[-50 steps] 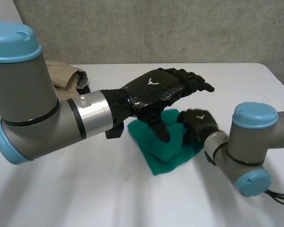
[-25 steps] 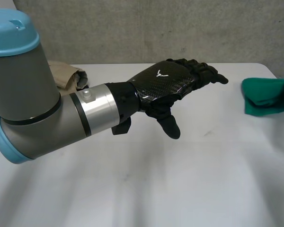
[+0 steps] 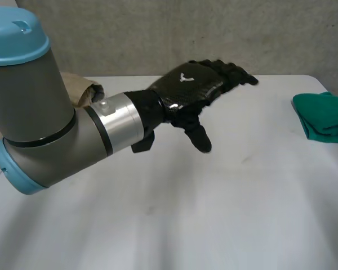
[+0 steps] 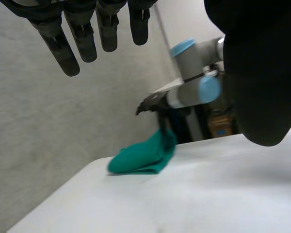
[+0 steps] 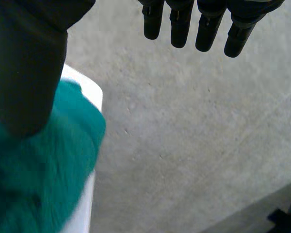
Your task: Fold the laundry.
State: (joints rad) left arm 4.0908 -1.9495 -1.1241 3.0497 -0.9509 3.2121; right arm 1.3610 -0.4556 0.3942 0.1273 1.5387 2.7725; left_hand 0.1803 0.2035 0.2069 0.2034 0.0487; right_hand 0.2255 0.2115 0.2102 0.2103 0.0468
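A folded green cloth (image 3: 324, 117) lies at the table's far right edge. In the left wrist view the green cloth (image 4: 143, 155) rests on the table just below my right hand (image 4: 152, 103). My right hand (image 5: 29, 63) is open, its fingers straight toward the wall and its thumb above the green cloth (image 5: 39, 184), with nothing held. My left hand (image 3: 194, 87) hovers open above the middle of the white table (image 3: 214, 214), fingers stretched toward the far right and thumb pointing down. It holds nothing.
A beige garment (image 3: 79, 90) lies bunched at the back left of the table, behind my left arm (image 3: 56, 135). Past the table's right corner (image 5: 94, 92) is the grey wall. A concrete wall runs behind the table.
The green cloth went from the table's middle to its far right edge in my right hand, which has since opened and let go. My left hand rose slightly and drew back.
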